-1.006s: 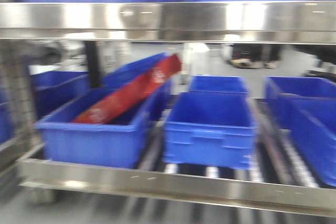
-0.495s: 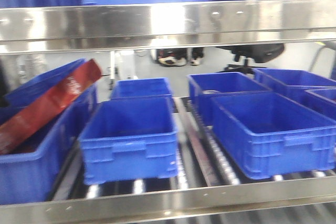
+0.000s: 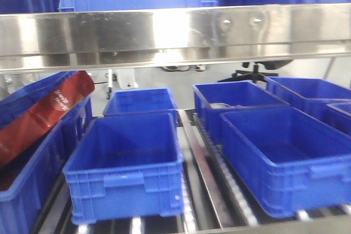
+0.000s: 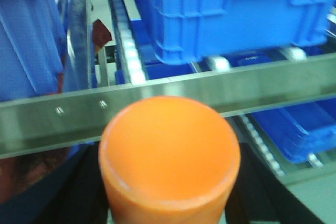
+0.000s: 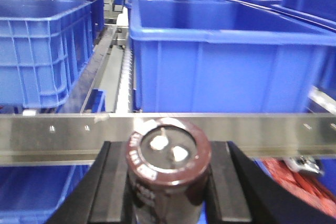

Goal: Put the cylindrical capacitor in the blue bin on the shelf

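Red pouch [image 3: 44, 116] has slid further left in the front view since half a second ago. The shelf [image 3: 164, 34] rail sits lower in frame.

Right gripper [image 5: 167, 187] pinches the cylindrical capacitor [image 5: 168, 163], upright, just in front of the shelf rail. A blue bin [image 5: 226, 72] sits just behind that rail.

Left gripper [image 4: 169, 198] is clamped on an orange cylinder [image 4: 169, 150], also before the rail.

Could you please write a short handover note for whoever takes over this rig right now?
Right gripper: shut on the cylindrical capacitor, held upright just in front of the shelf front rail.
Left gripper: shut on an orange cylinder, also facing a rail.
Done: capacitor grasped and brought to the shelf.
Left: lift it over the rail and release it into the blue bin straight ahead.
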